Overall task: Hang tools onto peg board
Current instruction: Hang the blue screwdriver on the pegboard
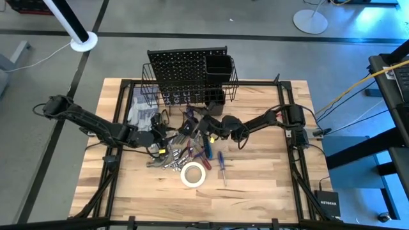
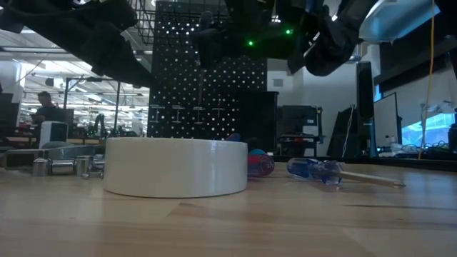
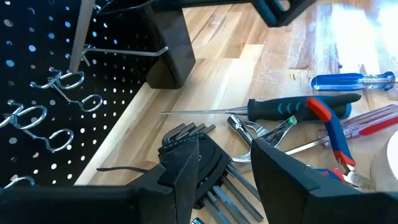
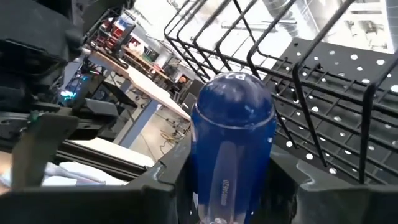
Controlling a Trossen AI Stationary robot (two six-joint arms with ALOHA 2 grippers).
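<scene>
Off-task items around the wooden table (image 1: 255, 179)

Grey gloves (image 1: 142, 115) are lying at the table's back left edge — beyond it, a white lamp base (image 1: 84, 42) and a white round stand base (image 1: 310, 21) are resting on the floor, a person (image 2: 48, 108) sitting far behind.

This is a robotics lab or workshop: a pale wooden butcher-block table (image 1: 255, 172) in a black metal frame stands on a grey concrete floor (image 1: 192, 19). Past the table, the low view shows a large open hall with ceiling lights, workbenches, dark monitors (image 2: 385, 121) and a seated person (image 2: 47, 108).
</scene>
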